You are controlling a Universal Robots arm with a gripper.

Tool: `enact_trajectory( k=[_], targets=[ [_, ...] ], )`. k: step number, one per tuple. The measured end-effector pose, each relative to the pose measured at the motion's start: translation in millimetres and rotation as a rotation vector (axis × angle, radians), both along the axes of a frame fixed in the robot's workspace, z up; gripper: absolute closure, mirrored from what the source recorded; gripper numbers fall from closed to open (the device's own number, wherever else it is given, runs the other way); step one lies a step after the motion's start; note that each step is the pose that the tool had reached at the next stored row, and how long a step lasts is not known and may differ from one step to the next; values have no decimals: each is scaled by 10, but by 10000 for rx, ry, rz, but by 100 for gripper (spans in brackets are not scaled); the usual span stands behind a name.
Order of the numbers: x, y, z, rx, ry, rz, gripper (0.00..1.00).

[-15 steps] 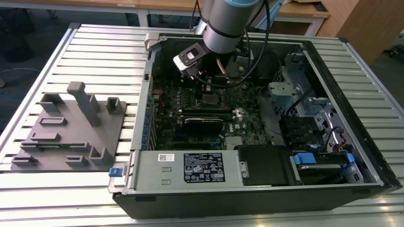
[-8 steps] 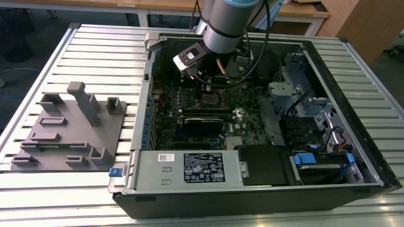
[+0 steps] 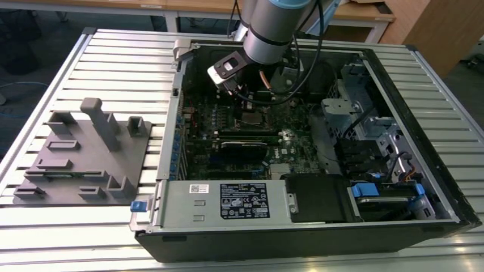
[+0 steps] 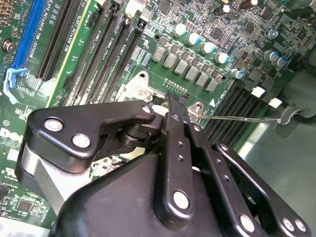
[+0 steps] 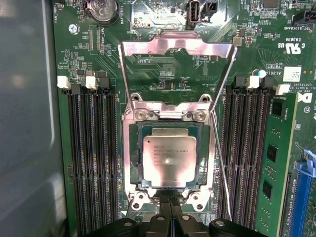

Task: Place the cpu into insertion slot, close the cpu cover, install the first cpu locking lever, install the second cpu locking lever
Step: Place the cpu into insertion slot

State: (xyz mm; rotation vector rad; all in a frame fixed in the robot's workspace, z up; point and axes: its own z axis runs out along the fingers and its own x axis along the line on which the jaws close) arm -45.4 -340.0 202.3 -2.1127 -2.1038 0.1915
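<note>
Since the cpu [image 5: 169, 160] is seen seated flat inside the insertion slot [image 5: 132, 165], metal top up, placement is judged done and cover closing is taken as the step in hand. The cpu is near square, so no real long axis is given. Its edges are lined up with the slot's rim and run parallel to the memory slots [image 5: 94, 158] flanking the slot on both sides.

The cpu cover [image 5: 177, 45] is hinged at the slot edge farthest from the gripper [image 5: 171, 217] and is raised open, not yet down on the chip. Its length runs from the hinge away from the slot, free edge pointing off the board; exact tilt cannot be told. One locking lever [image 5: 220, 165], a thin wire rod, is raised along one side of the slot, and in the second wrist view its hooked tip is seen hanging free, well off the slot.

The gripper is poised at the slot edge opposite the hinge, jaws pressed together, nothing held.

For a clean close, the cover's free edge should be pushed evenly about the hinge so the frame drops square onto the slot rim. The chip should not be touched, and the lever should be kept out from under the frame. An off-centre push is judged likely to twist the thin frame.

In the exterior view the slot is seen inside the open computer case [image 3: 302, 249], under the arm [image 3: 272, 22].
</note>
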Motion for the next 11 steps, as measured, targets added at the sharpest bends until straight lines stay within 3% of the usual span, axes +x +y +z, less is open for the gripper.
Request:
enact_trajectory(
  k=[11],
  targets=[
    [0, 0, 0, 1, 57, 0, 90]
  ],
)
